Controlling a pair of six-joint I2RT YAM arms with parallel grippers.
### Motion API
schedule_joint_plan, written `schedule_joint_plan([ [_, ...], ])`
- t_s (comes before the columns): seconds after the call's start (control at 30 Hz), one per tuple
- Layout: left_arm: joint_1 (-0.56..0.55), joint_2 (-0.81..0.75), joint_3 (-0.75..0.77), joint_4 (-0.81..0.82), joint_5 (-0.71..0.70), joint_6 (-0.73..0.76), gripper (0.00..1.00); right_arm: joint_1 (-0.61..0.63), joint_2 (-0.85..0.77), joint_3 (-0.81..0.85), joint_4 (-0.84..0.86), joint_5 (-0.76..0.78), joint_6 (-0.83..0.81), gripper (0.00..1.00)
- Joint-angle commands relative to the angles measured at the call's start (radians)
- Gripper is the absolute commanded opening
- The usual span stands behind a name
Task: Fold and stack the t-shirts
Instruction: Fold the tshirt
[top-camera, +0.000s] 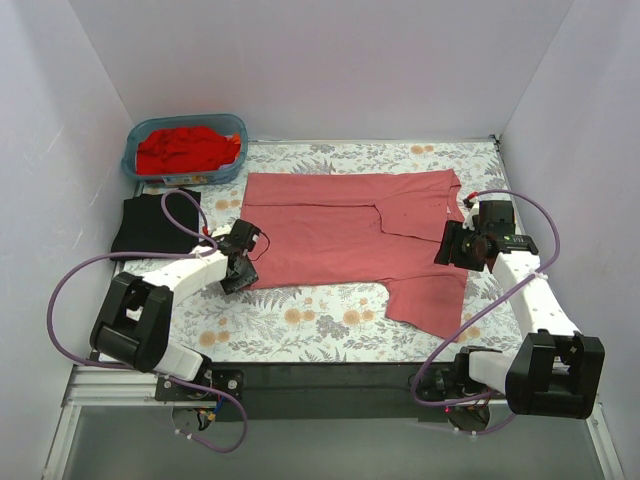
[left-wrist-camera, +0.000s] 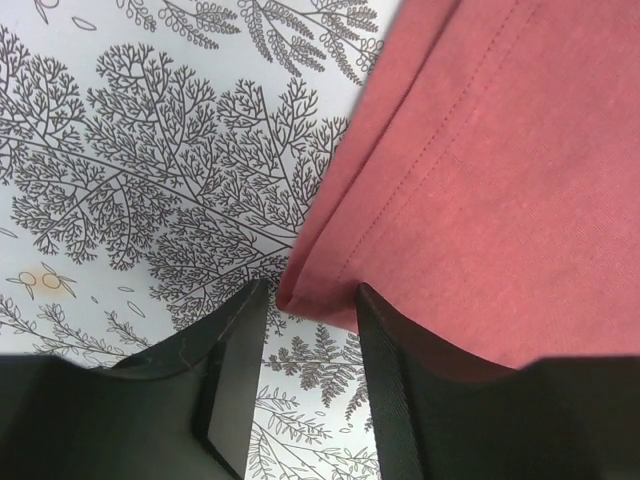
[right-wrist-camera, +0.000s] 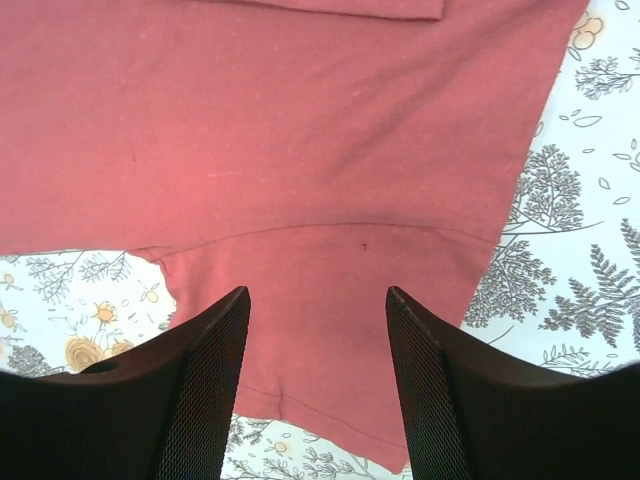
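A dusty salmon-pink t-shirt (top-camera: 340, 235) lies spread on the floral table cover, its top right part folded inward and one sleeve (top-camera: 432, 295) reaching toward the near edge. My left gripper (top-camera: 241, 268) is open at the shirt's near-left hem corner. In the left wrist view that corner (left-wrist-camera: 305, 290) sits between the fingertips of the left gripper (left-wrist-camera: 310, 300), ungripped. My right gripper (top-camera: 452, 246) is open above the shirt's right side. In the right wrist view, the right gripper (right-wrist-camera: 318, 300) hovers over the sleeve (right-wrist-camera: 330, 330). A folded black t-shirt (top-camera: 152, 225) lies at the left. Bright red t-shirts (top-camera: 185, 148) fill a bin.
The blue bin (top-camera: 135, 160) stands at the back left corner. White walls close in the table on the left, back and right. The floral cover (top-camera: 300, 320) shows bare in front of the pink shirt. Purple cables loop from both arms.
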Motion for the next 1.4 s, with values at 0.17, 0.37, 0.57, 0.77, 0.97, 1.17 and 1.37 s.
schedule_joint_plan([
  [0.17,0.006,0.000,-0.019,0.020,-0.041,0.027,0.15,0.003,0.012,0.005,-0.004,0.101,0.004,0.63],
  [0.37,0.005,-0.046,-0.054,0.015,-0.053,0.057,0.00,-0.069,0.074,0.031,-0.032,0.146,0.028,0.63],
  [0.57,0.005,-0.100,-0.094,0.052,-0.033,0.064,0.00,-0.144,0.154,0.040,-0.030,0.144,0.047,0.56],
  [0.77,0.005,-0.097,-0.094,0.073,-0.035,0.078,0.00,-0.178,0.219,0.026,0.011,0.093,0.070,0.50],
  [0.97,0.006,-0.115,-0.097,0.082,-0.030,0.089,0.00,-0.215,0.257,0.005,0.063,0.050,0.079,0.48],
  [1.17,0.006,-0.129,-0.097,0.082,-0.031,0.090,0.00,-0.264,0.274,-0.005,0.104,0.006,0.086,0.45],
  [1.37,0.005,-0.134,-0.099,0.087,-0.028,0.095,0.00,-0.275,0.291,-0.037,0.143,-0.009,0.094,0.44],
])
